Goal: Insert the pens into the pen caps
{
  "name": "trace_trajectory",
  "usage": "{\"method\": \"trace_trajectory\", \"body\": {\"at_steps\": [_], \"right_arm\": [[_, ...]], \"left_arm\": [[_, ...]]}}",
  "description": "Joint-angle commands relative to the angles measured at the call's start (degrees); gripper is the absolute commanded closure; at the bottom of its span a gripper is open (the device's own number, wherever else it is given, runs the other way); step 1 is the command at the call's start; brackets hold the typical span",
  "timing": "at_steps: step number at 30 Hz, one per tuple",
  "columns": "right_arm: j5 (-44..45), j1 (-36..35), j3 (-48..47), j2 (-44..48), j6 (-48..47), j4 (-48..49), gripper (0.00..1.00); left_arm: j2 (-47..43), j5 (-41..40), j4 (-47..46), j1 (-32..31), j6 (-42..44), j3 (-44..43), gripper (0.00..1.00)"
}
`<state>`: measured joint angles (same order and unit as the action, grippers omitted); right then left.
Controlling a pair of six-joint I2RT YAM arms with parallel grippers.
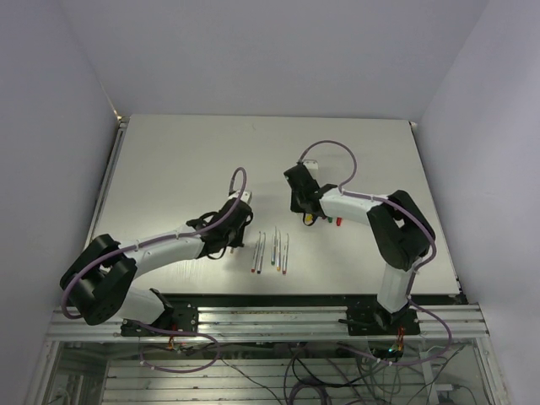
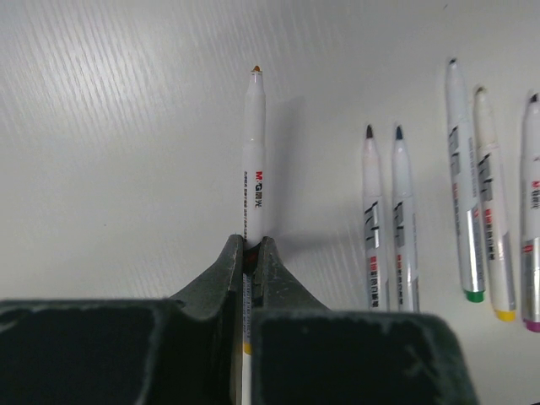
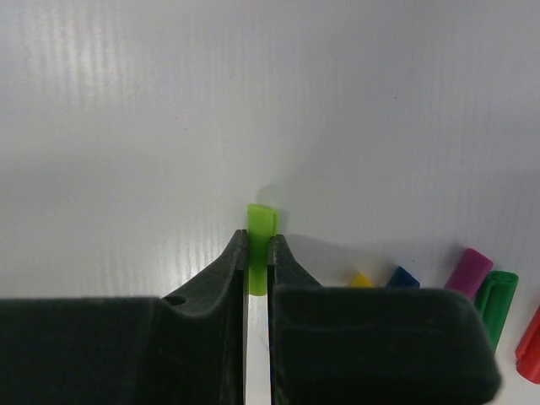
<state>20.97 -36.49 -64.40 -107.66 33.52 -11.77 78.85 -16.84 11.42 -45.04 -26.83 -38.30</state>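
Note:
My left gripper [image 2: 251, 245] is shut on a white-grey pen [image 2: 254, 152]. The pen sticks out ahead of the fingers, its small orange tip pointing away, just above the table. Several more pens [image 2: 403, 219] lie side by side to its right, and they show in the top view as a row [image 1: 270, 251]. My right gripper [image 3: 258, 240] is shut on a lime-green pen cap [image 3: 261, 221], which pokes out past the fingertips close to the table. Loose caps lie to its right: yellow [image 3: 361, 280], blue [image 3: 403, 277], purple [image 3: 468, 272], dark green [image 3: 496, 304] and red [image 3: 530, 346].
The white table [image 1: 186, 160] has a metal rail along its left edge [image 1: 108, 181]. An aluminium frame [image 1: 270, 321] at the near edge carries both arm bases. Grey walls close in the sides and back.

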Motion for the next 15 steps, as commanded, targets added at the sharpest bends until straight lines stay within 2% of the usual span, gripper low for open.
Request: {"method": "trace_trajectory", "body": {"at_steps": [1,8,15], "right_arm": [[-4.84,0.22,4.78,6.6,-3.54,8.94,1.0],[-9.71,1.19,12.6,18.42,-4.14,20.43,1.0],[-11.06,1.72,24.38,33.45,-3.22,34.26,1.0]], "left_arm": [[-1.34,-1.07,-1.92,0.31,2.39,-4.67,0.93],[-3.59,2.5,-8.22,0.28,3.74,-5.98,0.93],[-9.04,11.58,-23.91,-0.16,4.62,1.62,0.93]]}}
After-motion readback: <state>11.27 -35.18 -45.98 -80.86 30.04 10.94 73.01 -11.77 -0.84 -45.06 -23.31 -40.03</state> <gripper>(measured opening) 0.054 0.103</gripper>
